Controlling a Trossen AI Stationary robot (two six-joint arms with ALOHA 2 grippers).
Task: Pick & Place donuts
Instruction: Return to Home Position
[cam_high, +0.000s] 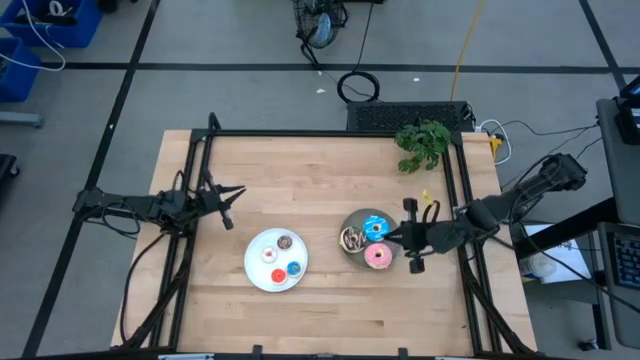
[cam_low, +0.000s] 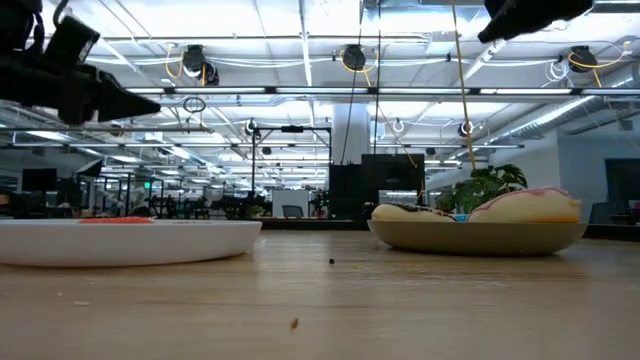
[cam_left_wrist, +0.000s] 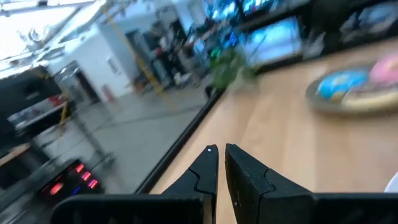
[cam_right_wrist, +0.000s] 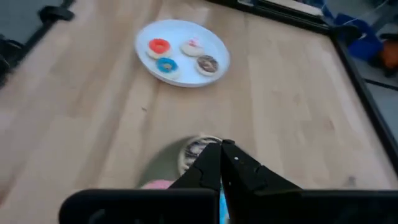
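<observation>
The wooden table (cam_high: 330, 300) is built of pale butcher-block strips, and a black frame runs along its edges. Its front strip and its far left part are bare wood, and an open lane lies between the two plates. The left gripper (cam_high: 228, 203) hangs over the left part, apart from the white plate (cam_high: 256, 268), with its fingers pressed together on nothing. The right gripper (cam_high: 398, 238) is just beside the right rim of the grey plate (cam_high: 349, 220), well in from the table's right edge, also clenched and empty. A green plant (cam_high: 422, 143) lies at the far right corner.

Only the low view shows that both grippers are high above the wood and that the plates are shallow dishes. Only from above can each ring be told.

On the grey plate three wide rings lie close together: the blue sprinkled donut (cam_high: 375, 226), the chocolate donut (cam_high: 352, 239) and the pink donut (cam_high: 378, 257). On the white plate four small glossy rings lie apart: the brown donut (cam_high: 285, 241), the white donut (cam_high: 268, 254), the small blue donut (cam_high: 294, 268) and the red donut (cam_high: 277, 276)
</observation>
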